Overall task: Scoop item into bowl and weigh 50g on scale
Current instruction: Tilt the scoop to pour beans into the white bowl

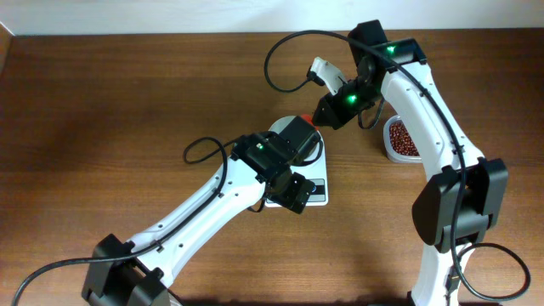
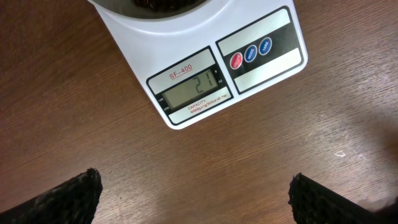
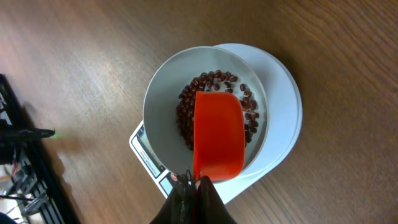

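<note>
Fingers of the right gripper are pressed together on the handle end of the orange-red scoop, so this gripper is closed and holds the scoop. The scoop reaches out from the fingers over the near rim of the white bowl and covers the middle of it. Whether its hollow side is turned up or down I cannot tell. Around the scoop, on the far side and on both flanks, the dark reddish-brown beans lie in a loose layer on the bottom of the bowl.

The bowl stands on the round platform of the white scale. The front corner of the scale shows below the bowl, to the left of the fingers.

The left gripper is wide open with nothing between its two dark fingertips. It hangs above the bare wooden table, just in front of the scale and not touching it. From this side the grey display is clearly readable and shows 21. Beside it, three round buttons sit in a row, one red and two blue.

In the overhead view the left arm hides most of the bowl and the scale. A clear container with more beans stands on the table to the right, well apart from the scale and partly behind the right arm.
</note>
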Tool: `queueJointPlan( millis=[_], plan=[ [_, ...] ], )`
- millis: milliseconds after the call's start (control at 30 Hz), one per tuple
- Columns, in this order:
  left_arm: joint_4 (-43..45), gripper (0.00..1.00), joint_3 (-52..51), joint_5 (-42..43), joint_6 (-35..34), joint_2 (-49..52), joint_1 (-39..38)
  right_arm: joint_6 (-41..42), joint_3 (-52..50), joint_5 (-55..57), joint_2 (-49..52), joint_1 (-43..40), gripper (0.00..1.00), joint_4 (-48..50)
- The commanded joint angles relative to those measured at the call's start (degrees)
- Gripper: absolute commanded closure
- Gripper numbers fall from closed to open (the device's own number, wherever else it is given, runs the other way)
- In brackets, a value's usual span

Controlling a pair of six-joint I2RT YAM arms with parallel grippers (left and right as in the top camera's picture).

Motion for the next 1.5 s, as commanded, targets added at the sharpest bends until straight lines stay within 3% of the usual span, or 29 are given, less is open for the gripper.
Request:
queueJointPlan(
  millis=[0,267,533,600,667,733,800,867,933,1000,1033,1300,1467],
  plan=[
    [-0.1,0.01,0.6,-0.5,0.5,0.2,0.2,-7.8,1.4,-4.4,-1.6,0.3,0.96,-0.7],
    [-0.1,0.01,0.6,-0.5,0.5,0.2,0.2,-27.7,1.4,-4.7,-4.3,0.7,0.96,-1.9],
    [-0.1,0.01,0.6,-0.5,0.5,0.2,0.2,-33.2,1.4,-4.4,-4.5,1.1,0.96,-1.6],
    [-0.1,0.01,0.6,-0.5,0.5,0.2,0.2,-27.6,1.4,-2.5,-4.4,1.1,0.96,1.6],
    [-0.1,0.01,0.6,-0.5,0.5,0.2,0.2,-32.7,1.4,-3.5,-4.5,1.5,0.96,0.1],
    [-0.1,0.01,0.6,-0.5,0.5,0.2,0.2,-27.3,1.4,-2.6,-4.4,1.9,0.96,2.3],
    [-0.1,0.01,0.6,-0.5,0.5,0.2,0.2,-31.2,1.4,-2.1,-4.4,2.3,0.96,1.7],
    [-0.1,0.01,0.6,-0.4,0.5,0.2,0.2,-24.6,1.4,-1.1,-4.1,2.3,0.96,4.7],
    [-0.1,0.01,0.6,-0.5,0.5,0.2,0.2,-28.9,1.4,-2.4,-4.2,2.6,0.96,3.0],
    [-0.1,0.01,0.6,-0.5,0.5,0.2,0.2,-25.5,1.4,-1.7,-3.8,2.7,0.96,4.1],
    [-0.1,0.01,0.6,-0.4,0.5,0.2,0.2,-29.5,1.4,-2.2,-3.8,3.1,0.96,2.6],
    [-0.1,0.01,0.6,-0.5,0.5,0.2,0.2,-23.6,1.4,0.1,-3.7,3.0,0.96,4.6],
    [-0.1,0.01,0.6,-0.5,0.5,0.2,0.2,-8.6,1.4,0.0,-3.7,2.6,0.96,5.7]
  ],
)
